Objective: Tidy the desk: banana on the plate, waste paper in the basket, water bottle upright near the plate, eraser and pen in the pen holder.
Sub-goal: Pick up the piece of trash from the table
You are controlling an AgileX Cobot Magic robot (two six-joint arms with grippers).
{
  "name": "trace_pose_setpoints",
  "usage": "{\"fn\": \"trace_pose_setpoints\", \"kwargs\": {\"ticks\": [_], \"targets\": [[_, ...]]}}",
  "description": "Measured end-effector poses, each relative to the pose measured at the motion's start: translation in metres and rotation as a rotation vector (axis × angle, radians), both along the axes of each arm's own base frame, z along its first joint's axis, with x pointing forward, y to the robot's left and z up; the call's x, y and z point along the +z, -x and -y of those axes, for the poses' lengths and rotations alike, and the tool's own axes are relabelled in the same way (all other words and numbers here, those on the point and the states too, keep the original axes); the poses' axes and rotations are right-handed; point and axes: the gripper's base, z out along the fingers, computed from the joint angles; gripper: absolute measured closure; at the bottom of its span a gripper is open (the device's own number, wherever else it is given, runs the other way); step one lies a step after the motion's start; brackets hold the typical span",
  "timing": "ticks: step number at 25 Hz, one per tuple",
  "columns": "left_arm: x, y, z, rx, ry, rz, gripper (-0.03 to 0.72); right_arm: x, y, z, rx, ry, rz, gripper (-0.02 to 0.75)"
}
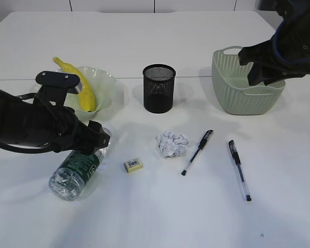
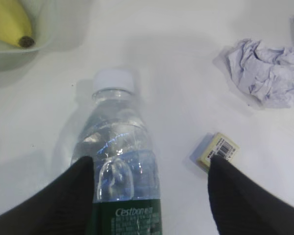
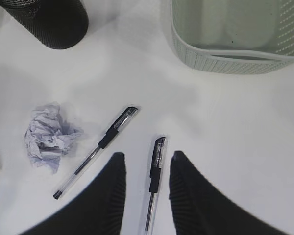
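The water bottle [image 1: 77,170] lies on its side, its white cap [image 2: 114,81] pointing toward the plate [image 1: 106,82]. My left gripper [image 1: 95,138] is open and low over it, with the bottle [image 2: 120,156] between the fingers, close to the left one. The banana [image 1: 84,90] rests on the plate. The waste paper [image 1: 171,143], the eraser [image 1: 133,165] and two pens [image 1: 197,152] [image 1: 239,169] lie on the table. My right gripper [image 1: 249,70] hangs open and empty high above one pen [image 3: 156,176], beside the basket [image 1: 248,98]. The black mesh pen holder [image 1: 158,88] stands upright.
The eraser [image 2: 219,151] lies just beyond my left gripper's right finger [image 2: 240,196]. The crumpled paper [image 2: 267,71] is farther right of it. The green basket [image 3: 225,54] looks empty. The pen holder [image 3: 49,22] stands between plate and basket.
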Motion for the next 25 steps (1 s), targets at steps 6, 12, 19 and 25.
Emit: {"fn": "trace_pose_setpoints", "kwargs": {"ticks": [6, 12, 19, 25], "targets": [[-0.003, -0.002, -0.005, 0.008, 0.001, -0.011, 0.171, 0.0, 0.0, 0.0, 0.007, 0.005, -0.003, 0.507], [-0.008, -0.005, -0.015, 0.015, 0.016, -0.032, 0.171, 0.0, 0.0, 0.0, 0.009, 0.006, -0.003, 0.507], [-0.01, -0.006, -0.022, -0.044, 0.09, -0.087, 0.171, 0.0, 0.0, 0.0, 0.009, 0.006, -0.003, 0.507], [-0.004, -0.009, -0.029, -0.125, 0.102, -0.17, 0.171, 0.0, 0.0, 0.0, 0.009, 0.006, 0.001, 0.507]]}}
